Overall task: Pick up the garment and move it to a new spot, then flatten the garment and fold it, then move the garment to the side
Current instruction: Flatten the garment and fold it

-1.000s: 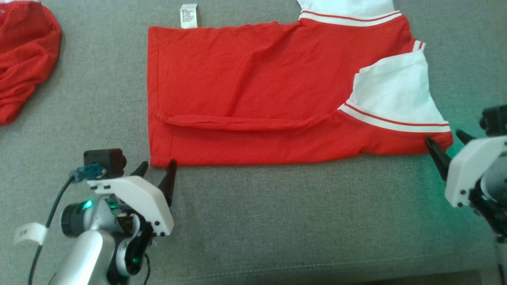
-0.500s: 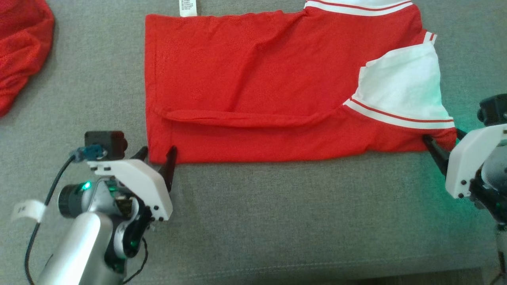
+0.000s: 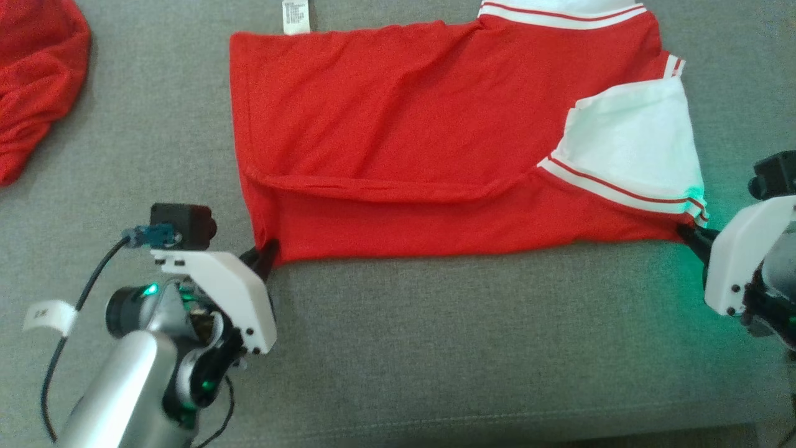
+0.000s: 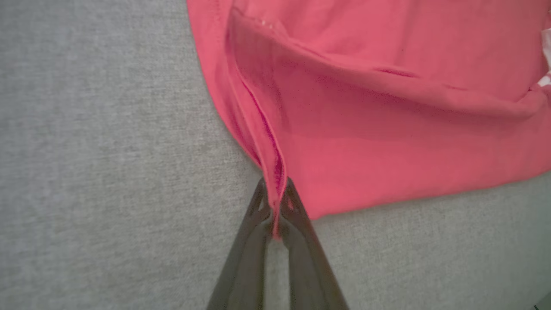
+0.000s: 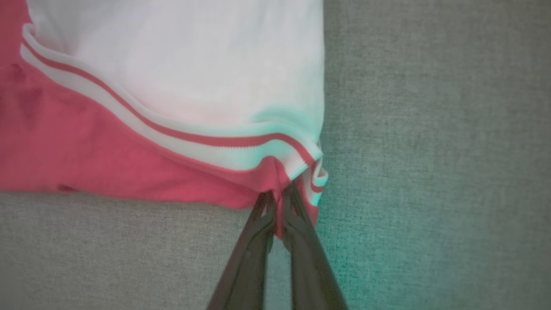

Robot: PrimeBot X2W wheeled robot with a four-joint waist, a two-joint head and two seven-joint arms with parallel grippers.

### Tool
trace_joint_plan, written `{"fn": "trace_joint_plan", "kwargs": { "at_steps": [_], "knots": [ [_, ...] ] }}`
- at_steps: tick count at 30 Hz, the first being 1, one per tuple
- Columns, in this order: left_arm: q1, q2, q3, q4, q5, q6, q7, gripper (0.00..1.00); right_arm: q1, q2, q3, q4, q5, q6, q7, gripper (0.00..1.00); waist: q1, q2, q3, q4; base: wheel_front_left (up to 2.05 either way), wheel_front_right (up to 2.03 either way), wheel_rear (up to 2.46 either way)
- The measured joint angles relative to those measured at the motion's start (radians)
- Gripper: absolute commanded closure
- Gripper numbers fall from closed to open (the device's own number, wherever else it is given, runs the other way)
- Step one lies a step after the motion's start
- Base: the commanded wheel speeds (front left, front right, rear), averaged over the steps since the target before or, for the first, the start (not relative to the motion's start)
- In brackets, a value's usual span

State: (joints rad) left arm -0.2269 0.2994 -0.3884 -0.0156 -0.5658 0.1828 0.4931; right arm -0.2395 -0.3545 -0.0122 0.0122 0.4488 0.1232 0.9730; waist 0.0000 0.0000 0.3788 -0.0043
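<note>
Red garment [image 3: 398, 143] lies spread flat on the grey cushion [image 3: 466, 348], from the middle to the right of my head view. A long fold ridge runs across its near part. A white care label [image 3: 296, 15] sticks out at the far edge. At the right end is a white sleeve panel [image 3: 628, 143] with striped trim.

My left gripper [image 3: 264, 255] is at the near left corner and my right gripper [image 3: 690, 235] at the near right corner, with a green glow on the cushion around it. From the head view the tips are mostly hidden by cloth and the white housings, so the grip is hard to judge there.

Left wrist view is clear: my fingers [image 4: 257, 215] are pressed together, pinching the hem corner. A thin strip of red is caught between them, and the edge is pulled into a raised crease running away from the tips.

Right wrist view: fingers [image 5: 297, 224] closed, pinching the red corner just under the striped trim, which is bunched beside the tips.

Head view also has a second red cloth [image 3: 37, 74], crumpled at far left, well apart from the garment.
</note>
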Motion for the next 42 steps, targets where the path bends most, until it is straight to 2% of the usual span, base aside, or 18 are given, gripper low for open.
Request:
{"fn": "trace_joint_plan", "kwargs": {
  "at_steps": [3,7,11,17,18,19,20,21,22,25,28,31,33,36,39,42],
  "knots": [
    [0.027,0.027,0.009,-0.027,-0.016,-0.008,0.009,1.0,0.005,-0.024,-0.004,-0.011,0.036,0.0,0.033,1.0,0.0,0.0,-0.017,0.0,0.0,0.0,0.0],
    [0.104,0.067,0.016,-0.109,-0.031,-0.015,0.024,1.0,0.029,-0.094,-0.042,-0.066,0.097,0.0,0.104,1.0,0.0,0.0,-0.034,0.003,0.0,0.0,0.0],
    [0.207,0.077,0.016,-0.202,-0.056,-0.012,0.032,1.0,0.122,-0.153,-0.075,-0.134,0.154,0.0,0.177,1.0,0.0,0.0,-0.04,0.011,0.0,0.0,0.0],
    [0.304,0.072,0.007,-0.213,-0.071,0.001,0.016,1.0,0.236,-0.159,-0.079,-0.19,0.168,0.0,0.206,0.99,0.0,0.0,-0.035,0.024,0.0,0.0,0.0],
    [0.303,0.065,0.006,-0.207,-0.071,0.003,0.007,1.0,0.239,-0.159,-0.074,-0.194,0.162,0.0,0.204,0.62,0.0,0.0,-0.036,0.027,0.0,0.0,0.0],
    [0.301,0.061,0.002,-0.203,-0.071,0.003,0.005,0.87,0.24,-0.159,-0.069,-0.2,0.157,0.0,0.198,0.07,0.0,0.0,-0.036,0.03,0.0,0.0,0.0],
    [0.301,0.061,0.002,-0.203,-0.071,0.003,0.005,0.64,0.24,-0.159,-0.069,-0.2,0.157,0.0,0.198,0.0,0.0,0.0,-0.036,0.03,0.0,0.0,0.0],
    [0.298,0.058,-0.003,-0.198,-0.07,0.003,0.0,0.03,0.24,-0.159,-0.067,-0.204,0.157,0.0,0.192,0.0,0.0,0.0,-0.036,0.032,0.0,0.0,0.0],
    [0.296,0.051,-0.004,-0.185,-0.068,0.003,-0.017,0.0,0.24,-0.159,-0.068,-0.215,0.157,0.0,0.177,0.0,0.0,0.0,-0.038,0.034,0.0,0.0,0.0],
    [0.289,0.055,0.0,-0.186,-0.055,0.008,-0.024,0.0,0.228,-0.159,-0.084,-0.238,0.16,0.0,0.17,0.0,0.0,0.0,-0.042,0.032,0.0,0.0,0.0],
    [0.278,0.084,0.023,-0.225,-0.029,0.022,-0.029,0.0,0.179,-0.171,-0.123,-0.27,0.178,0.0,0.171,0.0,0.0,0.0,-0.037,0.032,0.0,0.0,0.0],
    [0.227,0.103,0.046,-0.265,-0.018,0.03,-0.012,0.0,0.069,-0.2,-0.132,-0.296,0.183,0.0,0.167,0.0,0.0,0.0,-0.017,0.037,0.0,0.0,0.0],
    [0.139,0.104,0.046,-0.265,0.002,0.029,0.008,0.0,-0.045,-0.199,-0.128,-0.289,0.164,0.0,0.14,0.0,0.0,0.0,0.008,0.044,0.0,0.0,0.0],
    [-0.052,0.094,0.031,-0.208,0.028,0.024,0.04,0.0,-0.239,-0.182,-0.086,-0.228,0.091,0.0,0.108,0.0,0.0,0.0,0.053,0.059,0.0,0.0,0.0],
    [-0.228,0.054,0.001,-0.109,0.04,0.004,0.066,0.0,-0.405,-0.146,-0.033,-0.106,0.008,0.0,0.077,0.0,0.0,0.0,0.101,0.082,0.0,0.0,0.0],
    [-0.34,0.007,-0.032,-0.002,0.045,-0.024,0.078,0.0,-0.505,-0.114,-0.007,0.023,-0.056,0.0,0.049,0.0,0.0,0.0,0.139,0.115,0.0,0.0,0.0]
  ]
}}
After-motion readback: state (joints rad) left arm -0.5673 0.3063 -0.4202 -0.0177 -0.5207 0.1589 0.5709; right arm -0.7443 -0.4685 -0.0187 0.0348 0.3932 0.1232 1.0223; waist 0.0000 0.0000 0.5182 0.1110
